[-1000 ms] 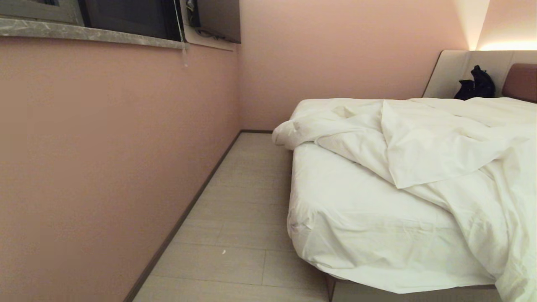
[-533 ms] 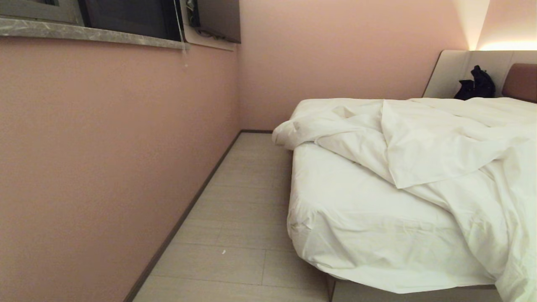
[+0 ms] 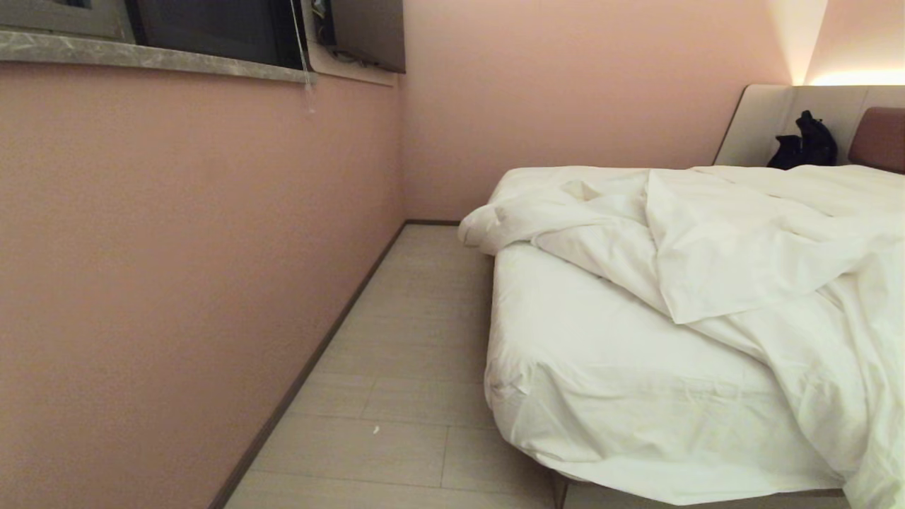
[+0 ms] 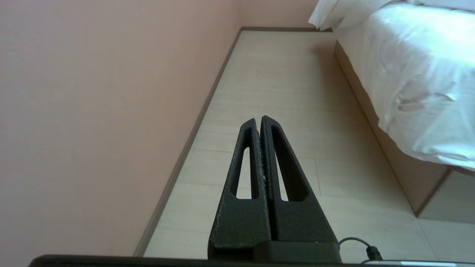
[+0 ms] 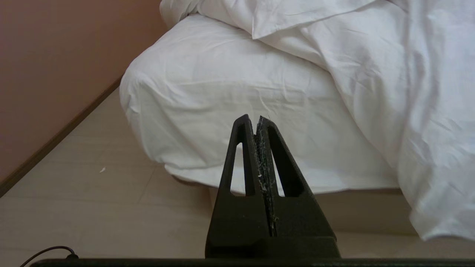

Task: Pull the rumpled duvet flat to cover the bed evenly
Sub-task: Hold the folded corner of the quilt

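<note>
The white duvet (image 3: pixel 742 247) lies rumpled and folded back across the bed (image 3: pixel 608 382), leaving the near left corner of the sheeted mattress bare; one bunched end hangs over the bed's left side (image 3: pixel 484 226), and its right part drapes over the foot edge (image 5: pixel 430 155). Neither arm shows in the head view. My left gripper (image 4: pixel 258 119) is shut and empty, pointing along the floor strip beside the bed. My right gripper (image 5: pixel 252 118) is shut and empty, short of the mattress's (image 5: pixel 222 96) foot corner.
A pink wall (image 3: pixel 177 268) runs close along the left, leaving a narrow strip of pale tiled floor (image 3: pixel 396 367) between it and the bed. A window sill (image 3: pixel 155 60) sits high on that wall. A black object (image 3: pixel 802 141) rests by the grey headboard surround (image 3: pixel 760 120).
The whole head view has shifted very slightly; the duvet and the bed have not moved, but both grippers have moved slightly.
</note>
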### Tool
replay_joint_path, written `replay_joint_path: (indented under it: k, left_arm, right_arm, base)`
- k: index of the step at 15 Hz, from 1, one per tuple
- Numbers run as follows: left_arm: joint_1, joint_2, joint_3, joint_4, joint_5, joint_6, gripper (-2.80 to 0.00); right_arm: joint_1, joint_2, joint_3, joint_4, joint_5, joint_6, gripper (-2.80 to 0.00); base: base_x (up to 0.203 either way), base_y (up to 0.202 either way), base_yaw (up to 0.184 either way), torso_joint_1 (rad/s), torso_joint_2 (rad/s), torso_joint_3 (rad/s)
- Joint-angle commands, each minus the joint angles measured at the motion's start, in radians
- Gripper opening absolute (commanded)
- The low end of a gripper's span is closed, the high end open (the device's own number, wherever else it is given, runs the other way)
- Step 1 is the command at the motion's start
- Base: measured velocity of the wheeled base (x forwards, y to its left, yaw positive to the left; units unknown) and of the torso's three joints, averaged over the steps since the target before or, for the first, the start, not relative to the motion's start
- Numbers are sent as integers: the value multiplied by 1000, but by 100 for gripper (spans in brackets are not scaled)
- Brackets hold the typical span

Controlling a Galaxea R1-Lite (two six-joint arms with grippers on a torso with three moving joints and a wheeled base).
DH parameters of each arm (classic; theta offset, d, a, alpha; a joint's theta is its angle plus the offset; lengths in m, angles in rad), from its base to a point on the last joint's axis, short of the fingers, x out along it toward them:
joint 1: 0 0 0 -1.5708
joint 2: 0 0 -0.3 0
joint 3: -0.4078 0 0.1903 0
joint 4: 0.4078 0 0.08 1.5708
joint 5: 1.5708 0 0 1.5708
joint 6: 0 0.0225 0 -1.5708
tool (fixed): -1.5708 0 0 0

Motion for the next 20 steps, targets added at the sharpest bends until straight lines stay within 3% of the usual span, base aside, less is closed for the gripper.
replay_joint_path:
  k: [1, 8, 20]
  left_arm:
    - [0, 1, 0, 0, 0, 0, -280]
    - [0, 1, 0, 0, 0, -2, -280]
    - [0, 1, 0, 2, 5, -2, -280]
  right_arm:
    - [0, 0, 0, -1, 0, -2, -280]
    - [0, 0, 0, -1, 0, -6, -280]
    - [0, 0, 0, -1, 0, -5, -280]
  base:
    - [196, 0, -1, 3, 6, 2]
    - [184, 0, -1, 5, 3, 3]
    - [0, -18, 0, 0, 0, 0]
